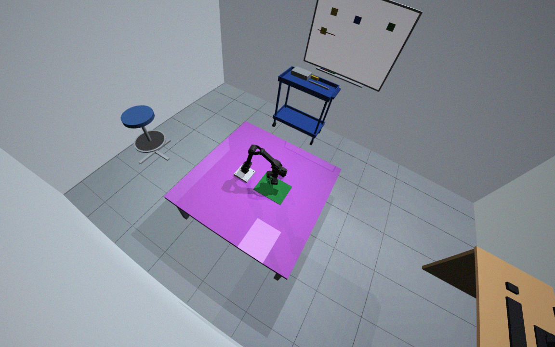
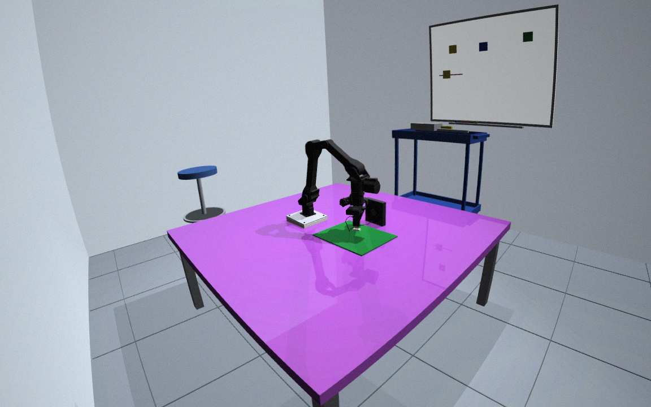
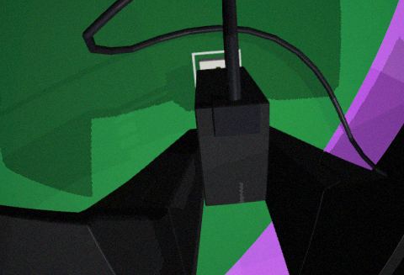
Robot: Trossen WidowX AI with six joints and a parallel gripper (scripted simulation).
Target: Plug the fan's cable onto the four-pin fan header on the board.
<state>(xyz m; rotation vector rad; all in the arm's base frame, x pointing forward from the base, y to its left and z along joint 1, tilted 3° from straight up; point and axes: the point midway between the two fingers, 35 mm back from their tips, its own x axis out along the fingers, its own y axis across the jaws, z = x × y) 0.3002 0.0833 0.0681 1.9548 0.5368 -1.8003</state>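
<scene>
My gripper (image 3: 226, 138) (image 2: 356, 226) (image 1: 274, 182) points down at the board and is shut on the black plug (image 3: 236, 153), one finger on each side of it. The black cable (image 3: 231, 35) rises from the plug's top, loops left, then runs off to the right. The white header (image 3: 211, 63) (image 2: 356, 229) stands on the green board (image 3: 126, 140) (image 2: 363, 247) (image 1: 280, 199). The plug is over the header and hides most of it; a strip of header and its white outline show past the plug. How deep the plug sits cannot be told.
The black square fan (image 2: 376, 212) stands upright just behind the board. The arm's white base plate (image 1: 244, 173) (image 2: 306, 219) is beside the board on the magenta table (image 1: 210, 190) (image 2: 267, 263). A blue cart (image 2: 441, 135) and a stool (image 2: 197, 172) stand away from the table.
</scene>
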